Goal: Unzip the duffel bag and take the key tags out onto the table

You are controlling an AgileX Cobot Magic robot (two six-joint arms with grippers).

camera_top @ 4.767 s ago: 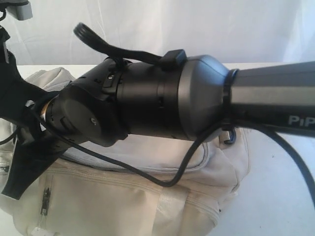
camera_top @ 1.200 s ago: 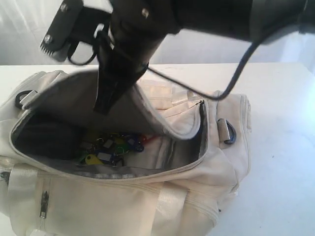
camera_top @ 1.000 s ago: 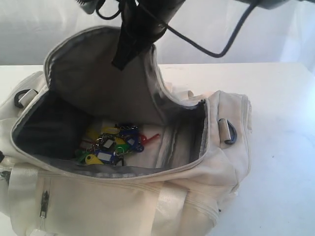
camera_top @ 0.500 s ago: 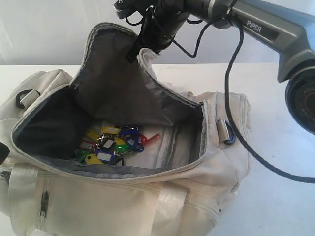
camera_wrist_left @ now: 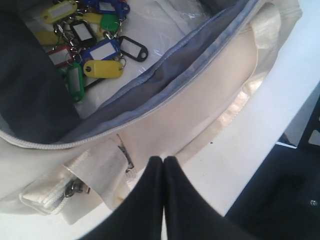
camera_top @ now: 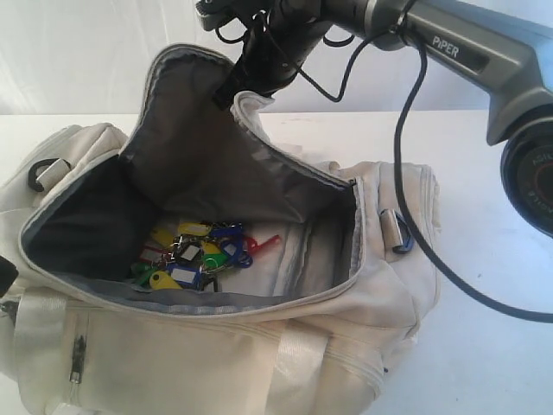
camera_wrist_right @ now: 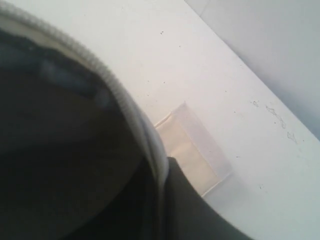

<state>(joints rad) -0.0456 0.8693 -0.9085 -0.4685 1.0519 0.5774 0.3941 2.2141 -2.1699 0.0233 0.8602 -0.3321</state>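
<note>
Duffel bag (camera_top: 173, 363) lies on the white worktop (camera_top: 492, 181), filling the left and middle of the exterior view, its main zip undone and its mouth gaping; a black D-ring (camera_top: 39, 173) sits on its left end; the left gripper (camera_wrist_left: 162, 161) hangs by the bag's outer side, near a small zip pull (camera_wrist_left: 75, 189), jaws clenched together on nothing; inside, on the pale floor of the bag beside the dark lining, the key tags (camera_top: 194, 258) lie in a loose bunch of blue, yellow, green and red, with nothing covering them; behind them the grey-lined flap (camera_top: 199, 147) stands raised, its zip edge pinched by the right gripper (camera_top: 235, 91), whose jaws grasp the fabric; further right a second D-ring (camera_top: 397, 232) hangs on the bag's end; a black cable (camera_top: 406, 173) loops down from the right arm (camera_top: 484, 60), crossing in front of that end and the worktop.
</note>
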